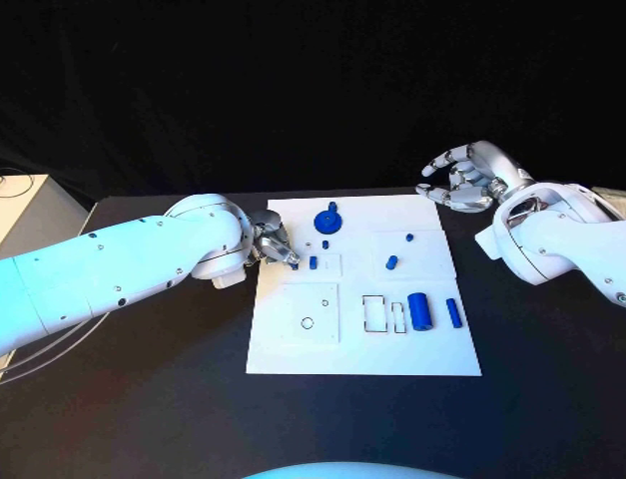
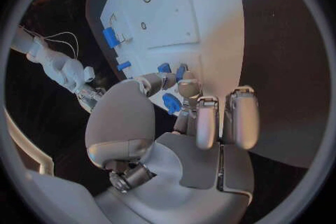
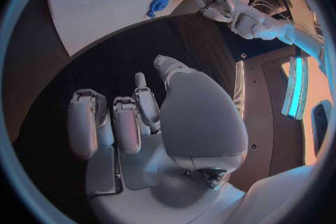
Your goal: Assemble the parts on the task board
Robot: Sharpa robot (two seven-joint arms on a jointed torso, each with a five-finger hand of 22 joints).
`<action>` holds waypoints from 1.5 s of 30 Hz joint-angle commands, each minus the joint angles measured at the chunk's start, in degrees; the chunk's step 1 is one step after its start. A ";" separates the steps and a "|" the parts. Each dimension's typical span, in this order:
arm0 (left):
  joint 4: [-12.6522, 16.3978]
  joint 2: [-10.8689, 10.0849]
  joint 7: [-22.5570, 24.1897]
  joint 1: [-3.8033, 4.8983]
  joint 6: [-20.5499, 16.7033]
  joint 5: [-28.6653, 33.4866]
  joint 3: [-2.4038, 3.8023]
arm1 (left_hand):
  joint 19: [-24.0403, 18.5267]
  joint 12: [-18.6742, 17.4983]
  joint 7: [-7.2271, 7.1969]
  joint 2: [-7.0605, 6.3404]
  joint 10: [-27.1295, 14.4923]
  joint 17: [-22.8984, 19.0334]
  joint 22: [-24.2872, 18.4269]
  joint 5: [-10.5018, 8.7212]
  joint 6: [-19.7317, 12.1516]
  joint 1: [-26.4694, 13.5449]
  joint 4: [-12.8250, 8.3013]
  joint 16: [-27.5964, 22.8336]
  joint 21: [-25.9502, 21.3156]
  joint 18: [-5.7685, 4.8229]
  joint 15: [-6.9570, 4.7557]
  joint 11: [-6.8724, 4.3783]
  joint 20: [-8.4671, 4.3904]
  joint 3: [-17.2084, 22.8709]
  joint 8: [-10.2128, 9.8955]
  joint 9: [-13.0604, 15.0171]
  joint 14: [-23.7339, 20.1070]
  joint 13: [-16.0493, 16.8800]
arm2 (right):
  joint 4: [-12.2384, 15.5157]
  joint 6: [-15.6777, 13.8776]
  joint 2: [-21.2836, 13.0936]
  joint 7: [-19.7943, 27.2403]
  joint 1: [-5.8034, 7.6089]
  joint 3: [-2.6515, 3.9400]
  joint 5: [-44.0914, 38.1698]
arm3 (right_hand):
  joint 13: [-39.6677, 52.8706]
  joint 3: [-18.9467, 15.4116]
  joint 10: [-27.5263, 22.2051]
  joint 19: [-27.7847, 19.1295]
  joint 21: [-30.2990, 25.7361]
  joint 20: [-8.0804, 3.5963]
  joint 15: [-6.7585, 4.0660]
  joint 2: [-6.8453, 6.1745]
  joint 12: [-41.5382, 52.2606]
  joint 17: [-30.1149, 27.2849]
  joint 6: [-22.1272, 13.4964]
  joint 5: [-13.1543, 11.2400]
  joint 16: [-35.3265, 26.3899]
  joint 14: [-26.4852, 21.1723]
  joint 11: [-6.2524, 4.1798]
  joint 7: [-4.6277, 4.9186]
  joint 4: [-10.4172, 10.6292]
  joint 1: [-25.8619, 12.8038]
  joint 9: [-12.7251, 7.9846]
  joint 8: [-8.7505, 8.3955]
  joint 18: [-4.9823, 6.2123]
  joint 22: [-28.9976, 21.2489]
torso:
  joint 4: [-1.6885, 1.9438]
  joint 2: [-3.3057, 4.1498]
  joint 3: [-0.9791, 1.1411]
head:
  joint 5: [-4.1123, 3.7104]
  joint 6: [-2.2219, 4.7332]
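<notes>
The white task board (image 1: 363,344) lies mid-table. Blue parts on it: a round knobbed piece (image 1: 327,220) at the far end, several small pegs, a thick cylinder (image 1: 419,311) and a slim bar (image 1: 454,312). My left hand (image 1: 273,244) is at the board's left edge, its fingertips (image 2: 187,87) right by two small pegs (image 2: 181,71); whether one is pinched is unclear. My right hand (image 1: 464,180) hangs beyond the board's far right corner, fingers half bent and apart, holding nothing.
The black table (image 1: 140,399) stretches on both sides of the board. A pale cabinet (image 1: 3,215) with cables stands past the table's left edge. The board (image 1: 306,322) has a round hole and rectangular slots (image 1: 374,312) near its front.
</notes>
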 commanded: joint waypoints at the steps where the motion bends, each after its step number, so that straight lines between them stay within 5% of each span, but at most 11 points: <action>1: 0.10 0.08 0.05 -0.08 1.29 -0.83 0.02 | 0.38 0.26 -0.73 0.52 0.32 15.09 4.05 0.22 1.12 0.01 -10.75 0.19 0.18 -0.64 -0.52 -0.04 0.12 10.29 0.42 0.09 5.96 -0.06 | 0.16 0.09 -0.04 0.19 -0.02 0.02 -0.20 | 0.05 0.31 -0.34 1.39 -0.29 0.17 -0.12 -0.15 -0.18 9.83 -0.56 0.23 -0.12 4.42 0.05 -0.04 -0.07 -0.25 0.08 -0.21 0.88 7.01 | 0.03 -0.01 0.02 | -0.02 -0.18; 45: -1.06 1.42 -0.13 -0.51 3.22 -1.45 0.00 | 0.20 0.11 -0.70 0.59 0.22 15.09 3.81 0.14 1.00 -0.15 -10.71 0.19 0.05 -0.58 -0.51 -0.02 0.08 10.22 0.44 0.08 5.96 -0.24 | 0.51 0.17 -0.19 0.19 -0.02 0.02 -0.20 | 0.05 0.31 -0.34 1.39 -0.29 0.17 -0.12 -0.15 -0.18 9.83 -0.56 0.23 -0.12 4.42 0.05 -0.04 -0.07 -0.25 0.08 -0.21 0.88 7.01 | -0.06 0.01 0.02 | -0.13 -0.89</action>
